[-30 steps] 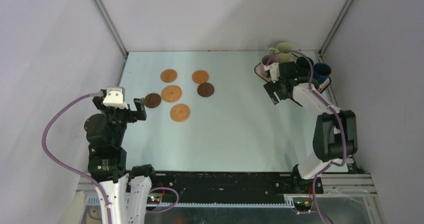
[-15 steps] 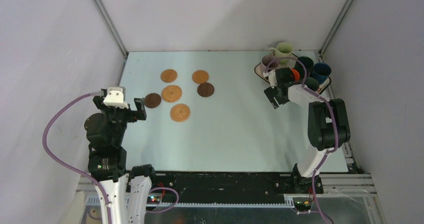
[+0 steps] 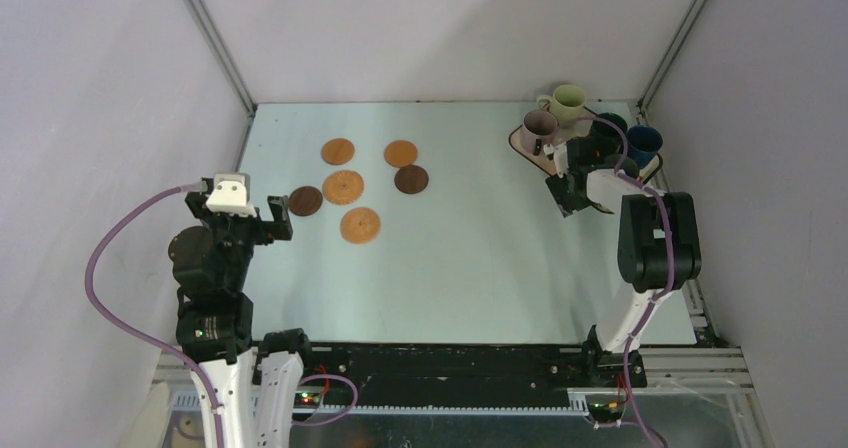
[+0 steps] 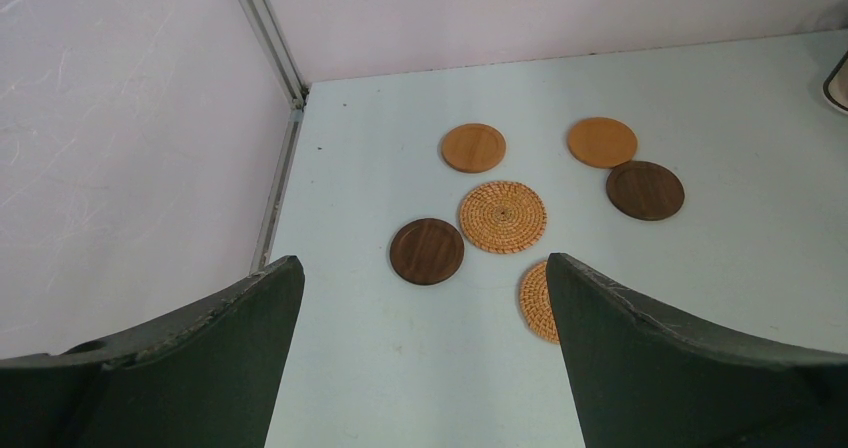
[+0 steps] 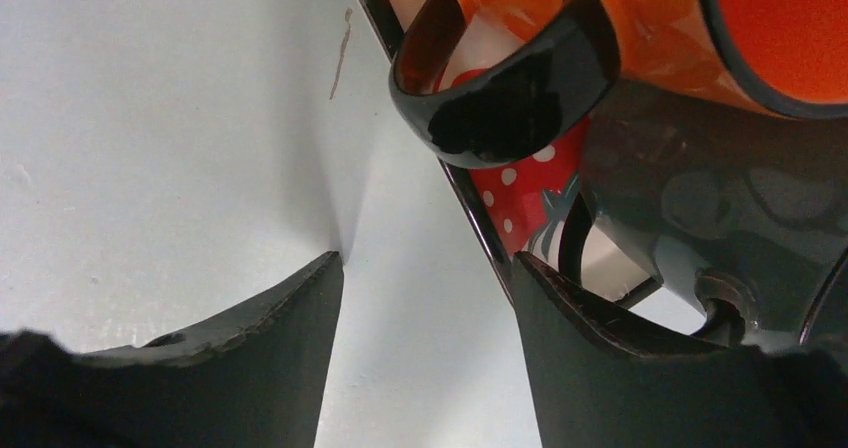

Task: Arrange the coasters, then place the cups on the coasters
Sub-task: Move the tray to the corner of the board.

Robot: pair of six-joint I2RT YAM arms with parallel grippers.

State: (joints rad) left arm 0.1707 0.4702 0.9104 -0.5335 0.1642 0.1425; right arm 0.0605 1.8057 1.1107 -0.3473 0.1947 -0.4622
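Note:
Six coasters lie at the table's back left: tan ones (image 3: 338, 151), (image 3: 401, 153), woven ones (image 3: 343, 186), (image 3: 360, 225), dark brown ones (image 3: 305, 201), (image 3: 411, 179). The cups stand on a tray (image 3: 520, 143) at the back right: mauve (image 3: 540, 125), pale green (image 3: 570, 97), dark green (image 3: 608, 125), navy (image 3: 643, 140). My right gripper (image 5: 430, 268) is open at the tray's near-left edge, just below the orange cup (image 5: 690, 38) and its black handle (image 5: 500, 98), with only table between its fingers. My left gripper (image 4: 420, 268) hangs wide open near the dark coaster (image 4: 427, 251).
The strawberry-print tray rim (image 5: 470, 203) runs right against my right gripper's inner finger. A dark cup (image 5: 700, 208) stands behind the orange one. The enclosure walls stand close on the left (image 3: 120, 118) and right (image 3: 770, 168).
My right gripper has shifted right, along the tray's near edge toward the orange cup, and its jaws have narrowed. The left arm has stayed still.

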